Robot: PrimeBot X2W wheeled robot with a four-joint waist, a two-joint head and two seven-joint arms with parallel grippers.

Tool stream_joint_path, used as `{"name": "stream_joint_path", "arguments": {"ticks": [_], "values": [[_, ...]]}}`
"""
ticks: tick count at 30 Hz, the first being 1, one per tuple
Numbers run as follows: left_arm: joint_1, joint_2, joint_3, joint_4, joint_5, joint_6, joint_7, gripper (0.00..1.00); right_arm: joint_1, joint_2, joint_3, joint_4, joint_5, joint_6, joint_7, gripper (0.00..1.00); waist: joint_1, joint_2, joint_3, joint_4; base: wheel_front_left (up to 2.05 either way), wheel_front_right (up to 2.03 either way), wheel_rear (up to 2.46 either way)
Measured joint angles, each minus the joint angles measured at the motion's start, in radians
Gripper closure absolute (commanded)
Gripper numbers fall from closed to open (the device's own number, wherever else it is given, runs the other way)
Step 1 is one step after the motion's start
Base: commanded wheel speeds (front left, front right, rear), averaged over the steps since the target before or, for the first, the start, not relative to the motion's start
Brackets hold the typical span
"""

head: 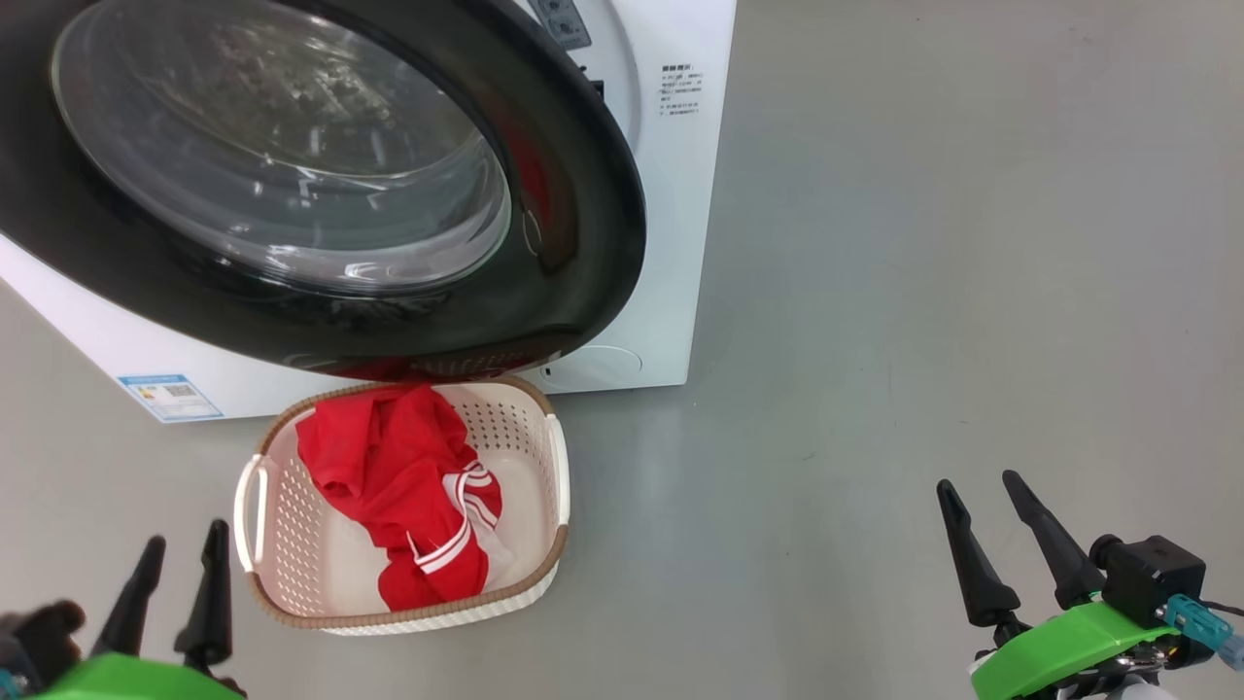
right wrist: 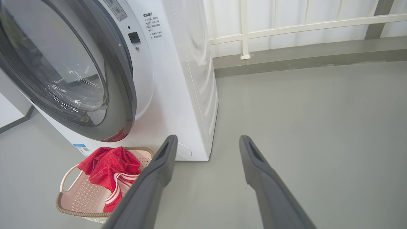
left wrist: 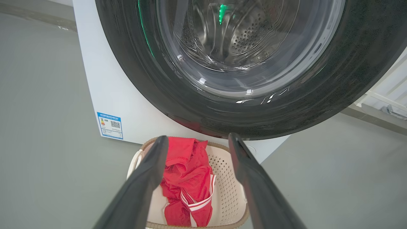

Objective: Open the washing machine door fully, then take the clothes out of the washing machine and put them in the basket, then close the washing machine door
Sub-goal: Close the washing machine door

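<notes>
Grippers both splayed wide, nothing held: left gripper low, right gripper well off to its side. Just ahead of L one, basket w/ clothes heaped in (soft, light; done). Beyond and above, washing machine door looks ajar. Rigid, glossy, prob. slippery; I'd push the black ring's free edge, not the glass.

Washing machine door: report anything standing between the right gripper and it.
Nothing visible does: bare floor lies between the right gripper and the washing machine door. The basket holding the clothes sits below the door, left of that path.
</notes>
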Motion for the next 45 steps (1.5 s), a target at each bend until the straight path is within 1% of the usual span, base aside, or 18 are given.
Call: {"name": "stream_joint_path", "arguments": {"ticks": [2, 5, 8, 11, 13, 18, 22, 36, 37, 38, 39, 40, 41, 42, 45], "values": [[0.027, -0.039, 0.058, -0.014, 0.076, 0.000, 0.000, 0.00, 0.003, 0.000, -0.002, -0.002, 0.000, 0.000, 0.000, 0.00, 0.0000, 0.0000, 0.000, 0.000, 0.00, 0.00, 0.00], [0.059, -0.084, 0.132, -0.045, 0.199, 0.000, 0.000, 0.00, 0.003, 0.000, -0.005, -0.007, 0.000, 0.000, 0.000, 0.00, 0.0000, 0.0000, 0.003, -0.001, 0.00, 0.00, 0.00], [0.076, -0.126, 0.189, -0.082, 0.307, 0.000, 0.000, 0.00, 0.003, 0.000, -0.007, -0.008, 0.000, 0.000, 0.000, 0.00, 0.0000, 0.0000, 0.006, -0.001, 0.00, 0.00, 0.00], [0.093, -0.170, 0.215, -0.101, 0.387, 0.000, 0.000, 0.00, 0.003, 0.001, -0.008, -0.008, 0.000, 0.000, 0.000, 0.00, 0.0000, 0.0000, 0.008, 0.000, 0.00, 0.00, 0.00], [0.102, -0.197, 0.229, -0.107, 0.420, 0.000, 0.000, 0.00, 0.003, 0.001, -0.009, -0.008, 0.000, 0.000, 0.000, 0.00, 0.0000, 0.0000, 0.010, 0.003, 0.00, 0.00, 0.00], [0.105, -0.231, 0.272, -0.113, 0.512, 0.000, 0.000, 0.00, 0.003, 0.003, -0.010, -0.008, 0.000, 0.000, 0.000, 0.00, 0.0000, 0.0000, 0.014, 0.007, 0.00, 0.00, 0.00], [0.113, -0.251, 0.289, -0.116, 0.527, 0.000, 0.000, 0.00, 0.002, 0.003, -0.011, -0.008, 0.000, 0.000, 0.000, 0.00, 0.0000, 0.0000, 0.016, 0.010, 0.00, 0.00, 0.00], [0.115, -0.267, 0.291, -0.128, 0.527, 0.000, 0.000, 0.00, -0.008, 0.012, -0.007, -0.004, 0.000, 0.000, 0.000, 0.00, 0.0000, 0.0000, 0.018, 0.024, 0.00, 0.00, 0.00], [0.115, -0.268, 0.289, -0.128, 0.527, 0.000, 0.000, 0.00, -0.017, 0.013, -0.007, -0.004, 0.000, 0.000, 0.000, 0.18, 0.0000, 0.0000, 0.018, 0.026, 0.00, 0.00, 0.00], [0.115, -0.269, 0.287, -0.128, 0.527, 0.000, 0.000, 0.00, -0.026, 0.014, -0.005, -0.007, 0.000, 0.000, 0.000, 0.55, 0.0000, 0.0000, 0.019, 0.029, 0.00, 0.00, 0.00], [0.115, -0.270, 0.284, -0.128, 0.527, 0.000, 0.000, 0.00, -0.037, 0.015, -0.003, -0.008, 0.000, 0.000, 0.000, 0.70, 0.0000, 0.0000, 0.020, 0.033, 0.00, 0.00, 0.00], [0.115, -0.271, 0.281, -0.128, 0.527, 0.000, 0.000, 0.00, -0.048, 0.016, -0.001, -0.009, 0.004, 0.000, 0.000, 0.70, 0.0000, 0.0000, 0.021, 0.037, 0.00, 0.00, 0.00], [0.115, -0.272, 0.278, -0.129, 0.527, 0.000, 0.000, 0.00, -0.059, 0.017, 0.002, -0.009, 0.009, 0.000, 0.000, 0.87, 0.0000, 0.0000, 0.023, 0.041, 0.00, 0.00, 0.00], [0.115, -0.274, 0.276, -0.131, 0.526, 0.000, 0.000, 0.00, -0.069, 0.019, 0.006, -0.011, 0.010, 0.000, 0.000, 1.00, 0.0000, 0.0000, 0.024, 0.046, 0.00, 0.00, 0.00], [0.113, -0.278, 0.268, -0.138, 0.526, 0.000, 0.000, 0.00, -0.105, 0.027, 0.026, -0.013, 0.016, 0.000, 0.000, 1.00, 0.0000, 0.0000, 0.030, 0.061, 0.00, 0.00, 0.00]]}}
